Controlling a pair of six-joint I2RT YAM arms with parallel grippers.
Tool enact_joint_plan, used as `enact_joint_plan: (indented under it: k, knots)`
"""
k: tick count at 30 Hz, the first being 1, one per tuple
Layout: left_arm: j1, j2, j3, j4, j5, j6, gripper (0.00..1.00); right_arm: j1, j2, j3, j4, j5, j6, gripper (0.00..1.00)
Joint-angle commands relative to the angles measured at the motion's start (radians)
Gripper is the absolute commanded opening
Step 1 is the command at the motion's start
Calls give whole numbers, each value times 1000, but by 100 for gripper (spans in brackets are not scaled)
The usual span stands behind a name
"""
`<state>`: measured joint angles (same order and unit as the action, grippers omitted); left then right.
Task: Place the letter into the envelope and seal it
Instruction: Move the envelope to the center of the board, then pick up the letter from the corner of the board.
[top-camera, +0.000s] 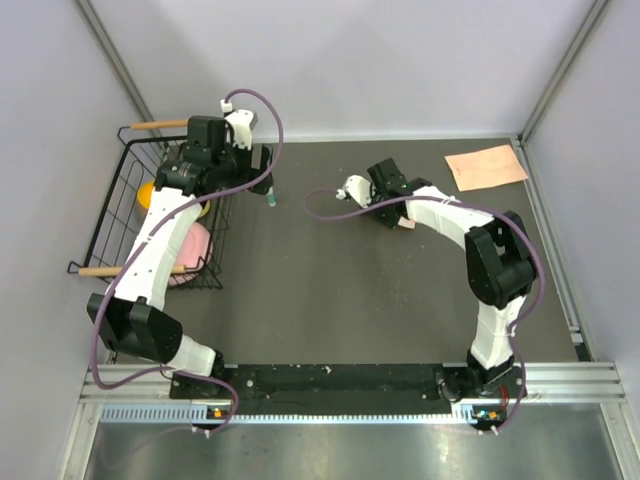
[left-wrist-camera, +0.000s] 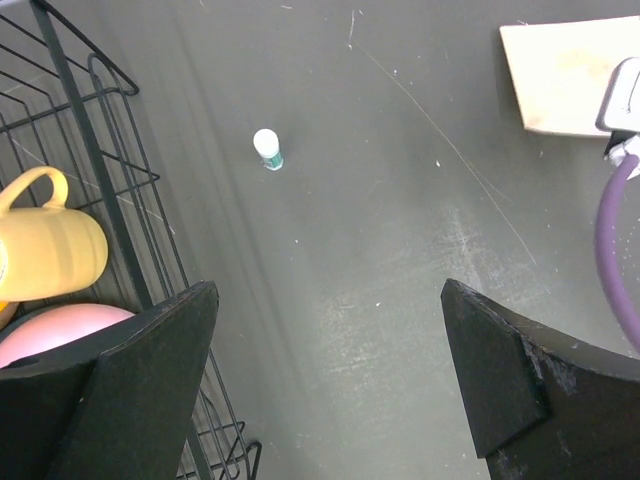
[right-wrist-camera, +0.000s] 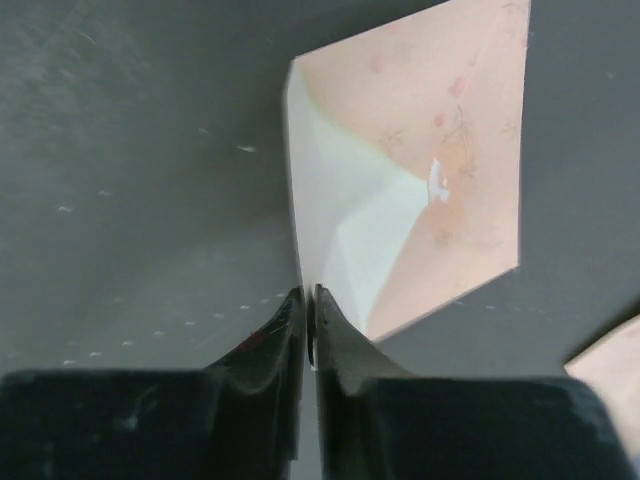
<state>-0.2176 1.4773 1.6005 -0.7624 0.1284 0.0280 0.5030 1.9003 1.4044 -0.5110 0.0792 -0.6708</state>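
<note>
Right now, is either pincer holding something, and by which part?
The right pincer pinches the patterned peach envelope by its flap; the left pincer holds nothing.

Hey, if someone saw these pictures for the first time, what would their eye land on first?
Probably the right claw, shut on the edge of a folded pink paper near the middle of the dark table. Next, the peach letter lying flat at the far right corner, and the wire basket at the far left holding a yellow mug, with the left claw open beside it.
</note>
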Motion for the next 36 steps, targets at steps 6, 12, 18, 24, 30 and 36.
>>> enact_joint_plan:
  k: [6,12,18,24,30,36]
  knots:
    - [1,18,36,38,69,-17,99,-102,-41,270,-230,-286,298,99]
    - [1,28,55,51,59,-25,99,-208,45,468,-215,60,315,99]
    - [1,37,56,55,37,-59,99,-234,221,573,-2,443,191,99]
    - [0,40,44,52,23,-66,99,-235,344,579,175,582,139,99]
    - [1,35,41,48,25,-66,99,-239,422,522,322,659,100,99]
    - [1,28,32,48,10,-54,99,-264,480,482,405,692,40,99]
